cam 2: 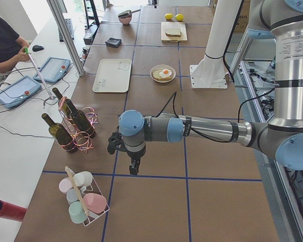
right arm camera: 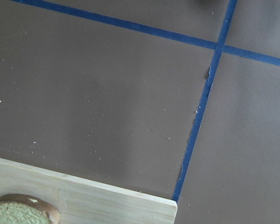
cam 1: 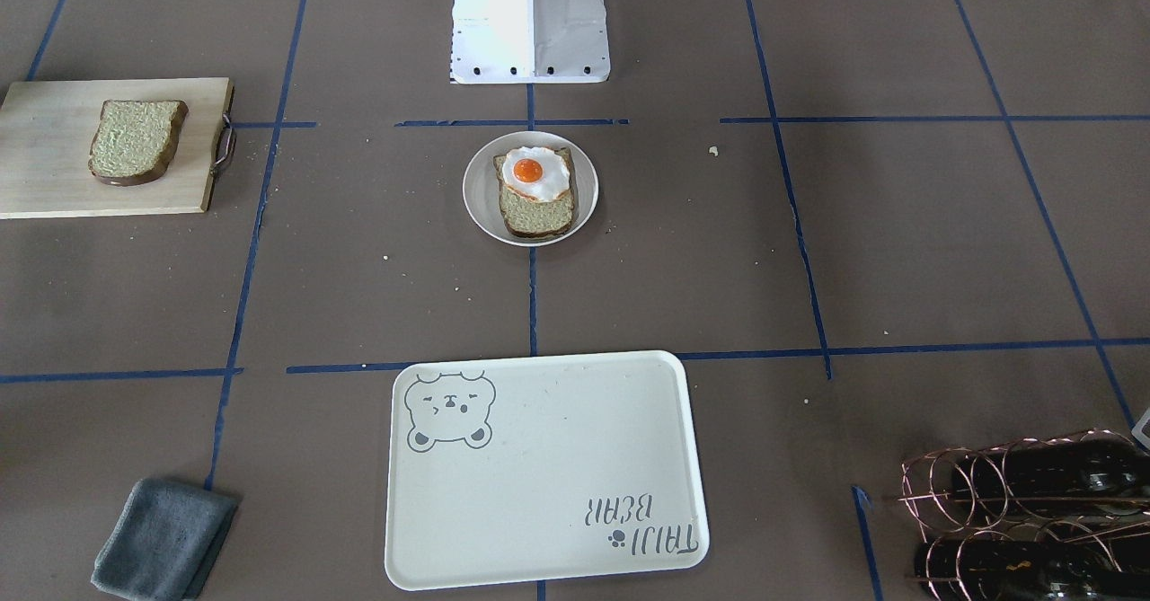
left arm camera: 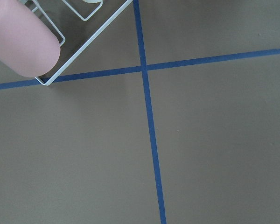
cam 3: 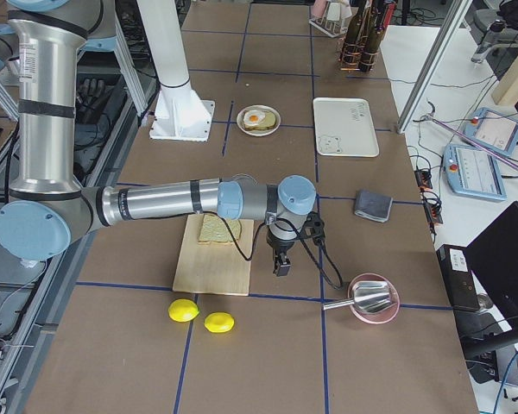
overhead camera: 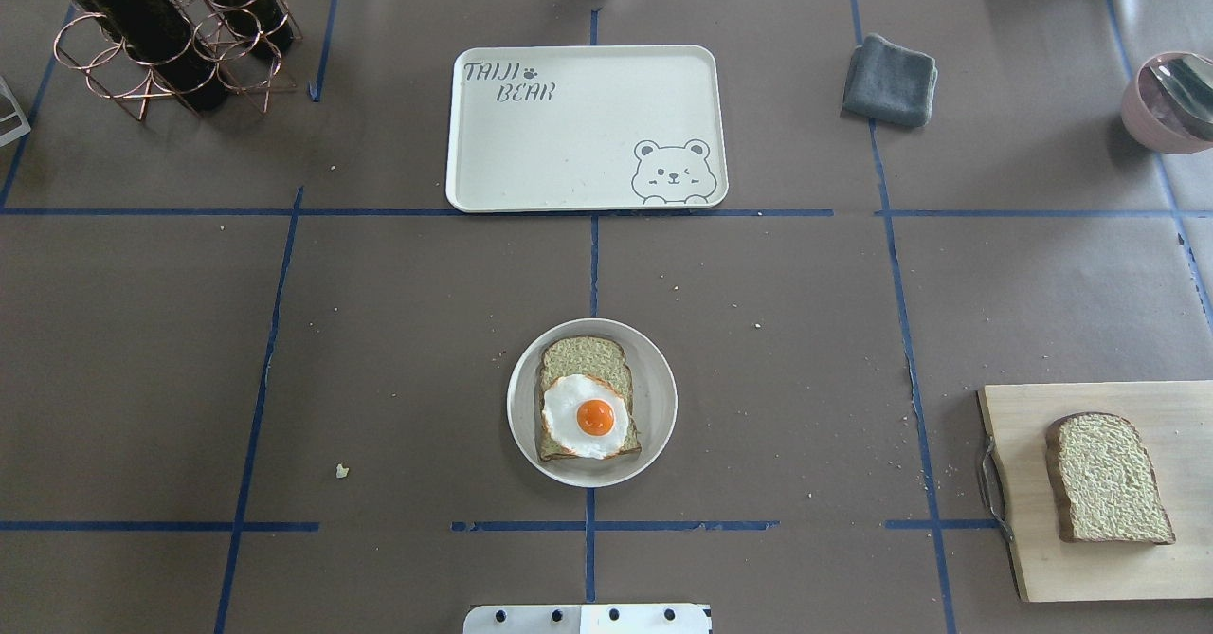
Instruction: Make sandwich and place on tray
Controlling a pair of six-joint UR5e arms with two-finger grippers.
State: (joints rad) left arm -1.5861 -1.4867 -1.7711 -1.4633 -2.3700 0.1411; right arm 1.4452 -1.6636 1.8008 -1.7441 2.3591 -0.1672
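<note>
The tray [overhead camera: 588,141] is cream-white, printed with a grey bear face and grey lettering. On the robot's side of the tray, a grey-white plate [overhead camera: 659,402] carries a tan-green, dark-crusted bread slice [overhead camera: 583,357] under a white egg [overhead camera: 586,416] with an orange yolk. Blue tape lines [overhead camera: 595,264] cross the brown table [overhead camera: 398,350].

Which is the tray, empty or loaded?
Empty. The tray bears only its print; egg and slice sit on the plate, the other slice on the board.

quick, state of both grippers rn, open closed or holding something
left gripper: holding nothing; open or closed, cannot tell, it shows only in a side view
right gripper: holding nothing; open or closed, cannot tell, it shows only in a side view
</note>
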